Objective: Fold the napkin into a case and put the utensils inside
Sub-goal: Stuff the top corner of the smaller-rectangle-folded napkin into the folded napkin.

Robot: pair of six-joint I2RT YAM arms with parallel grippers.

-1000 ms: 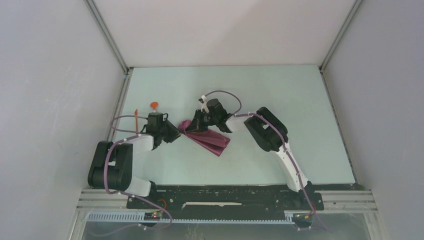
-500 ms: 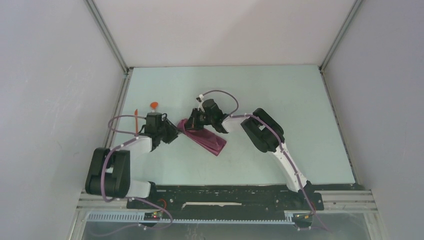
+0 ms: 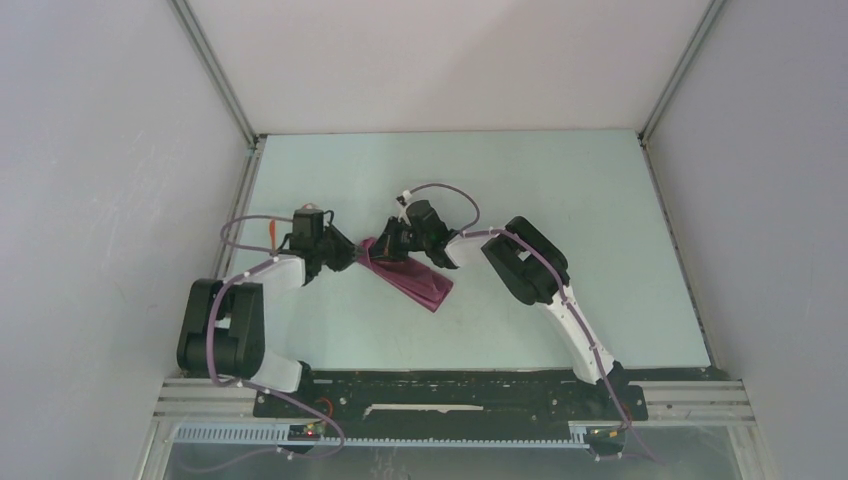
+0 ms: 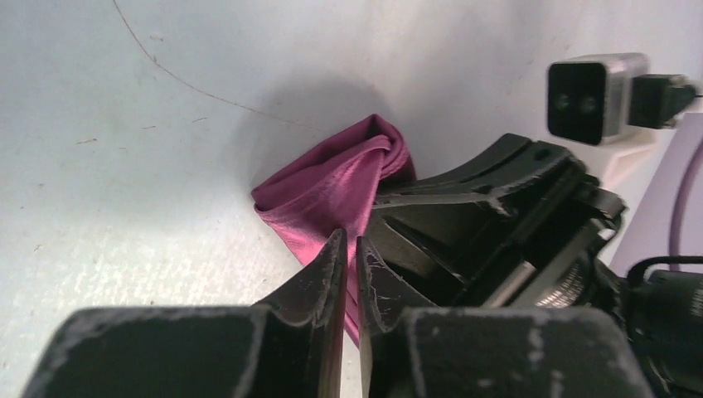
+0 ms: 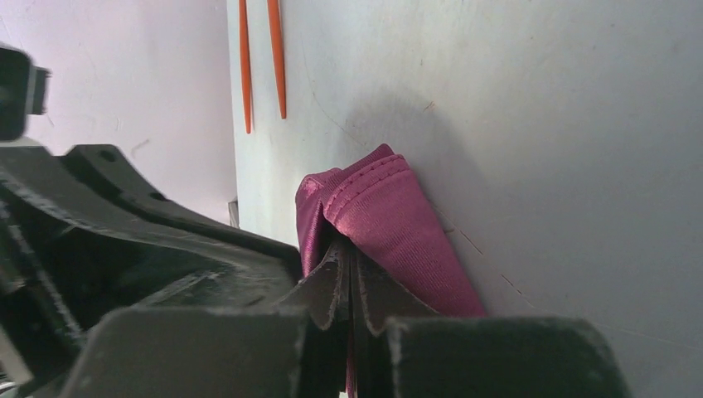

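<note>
At the bottom of the top view the black base rail [image 3: 440, 385] runs across the frame, and from it the left arm [image 3: 225, 330] and the right arm [image 3: 560, 300] bend inward toward the middle of the pale table [image 3: 600, 200]. The two grippers meet left of centre at the napkin [image 3: 418, 280], a bunched maroon cloth that lies on the table as a short slanted band running down to the right. In the left wrist view the left gripper [image 4: 348, 240] fills the lower middle of the frame. Its jaws are drawn almost together, with only a thin slit between them, and their tips pinch the glossy fold of the cloth just above them. The right gripper [image 5: 350, 261] stands close beside it on the right of that frame. In its own view, its jaws are pressed together low in the centre, and a thin strip of maroon is caught between them. The stitched hem of the cloth rises above the tips and is folded over on itself. Farther off, at the upper left of the right wrist view, the utensils [image 5: 246, 75] lie on the table as two thin orange rods side by side, well apart from the cloth. Their far ends are cut off by the frame edge. Beyond the table stands the white left side wall [image 3: 450, 60].
</note>
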